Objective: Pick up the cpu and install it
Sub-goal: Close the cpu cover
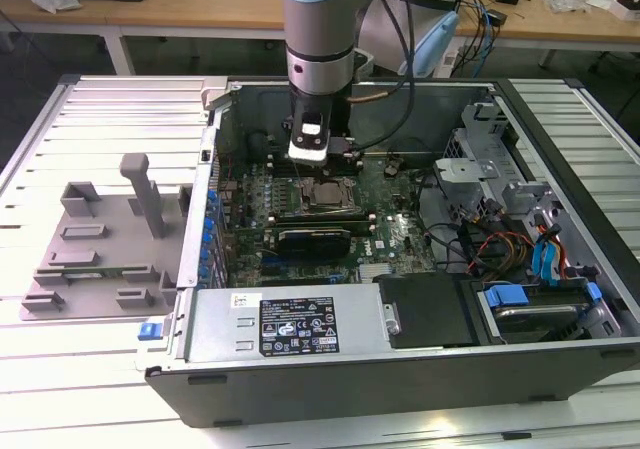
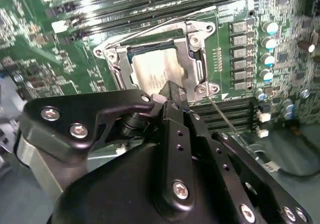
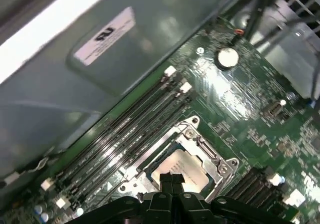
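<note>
1. Pincer (image 3: 173,180) is narrow. The two black tips are pressed together with nothing between them, so it grips nothing.
2. The cpu (image 3: 182,168) lies flat in the socket (image 3: 220,165), silver top up, directly under the pincer tips. In the first wrist view the tips overlap the chip's near edge. Can't tell if they touch it or hang just above.
3. The second wrist view agrees: pincer (image 2: 170,90) tip is over the edge of the cpu (image 2: 150,69), right where the chip meets the metal frame of the socket (image 2: 194,59).
4. In the exterior view the arm (image 1: 320,39) comes straight down into the open computer case (image 1: 400,374). The pincer (image 1: 320,167) is just above the cpu (image 1: 326,195).
5. Counts: one cpu, one socket, one pincer, one arm, one case, one green board (image 3: 240,99).
6. The memory slots (image 3: 125,134) come in two banks, one on each side of the socket. One bank is past the cpu from the pincer, towards the case wall. The second bank (image 3: 252,184) is close beside the pincer.
7. One round coin battery (image 3: 227,57) sits on the board, well apart from the pincer, beyond the socket.
8. One grey tray (image 1: 90,259) with raised blocks sits on the table (image 1: 100,119) outside the case. It is well apart from the pincer, off to the exterior view's left of it.
</note>
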`<state>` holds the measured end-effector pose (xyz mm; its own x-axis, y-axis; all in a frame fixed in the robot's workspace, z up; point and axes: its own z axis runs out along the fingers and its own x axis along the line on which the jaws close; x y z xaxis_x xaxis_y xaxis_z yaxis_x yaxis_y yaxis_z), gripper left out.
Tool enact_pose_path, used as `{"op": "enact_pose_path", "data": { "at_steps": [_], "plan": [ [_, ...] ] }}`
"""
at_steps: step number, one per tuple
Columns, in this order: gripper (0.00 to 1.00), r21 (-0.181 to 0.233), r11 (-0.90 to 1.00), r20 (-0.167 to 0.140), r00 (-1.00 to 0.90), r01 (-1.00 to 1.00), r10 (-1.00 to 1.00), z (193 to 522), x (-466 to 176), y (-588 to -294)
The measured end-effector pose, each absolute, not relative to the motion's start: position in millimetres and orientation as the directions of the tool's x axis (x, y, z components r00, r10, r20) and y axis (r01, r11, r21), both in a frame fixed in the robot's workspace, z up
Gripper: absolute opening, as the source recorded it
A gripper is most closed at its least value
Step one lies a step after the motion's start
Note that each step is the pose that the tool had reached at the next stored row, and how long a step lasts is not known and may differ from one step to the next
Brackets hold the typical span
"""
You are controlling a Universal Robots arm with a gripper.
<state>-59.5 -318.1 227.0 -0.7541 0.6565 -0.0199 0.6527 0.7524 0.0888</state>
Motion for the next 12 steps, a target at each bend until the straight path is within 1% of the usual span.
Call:
{"op": "enact_pose_path", "data": {
  "at_steps": [6, 12],
  "plan": [
    [0.11, 0.088, 0.871, -0.021, -0.873, 0.483, 0.486, 226.5, -59.4, -318.1],
    [0.11, 0.083, 0.931, -0.023, -0.934, 0.355, 0.357, 225.6, -59.5, -318.2]
  ]
}}
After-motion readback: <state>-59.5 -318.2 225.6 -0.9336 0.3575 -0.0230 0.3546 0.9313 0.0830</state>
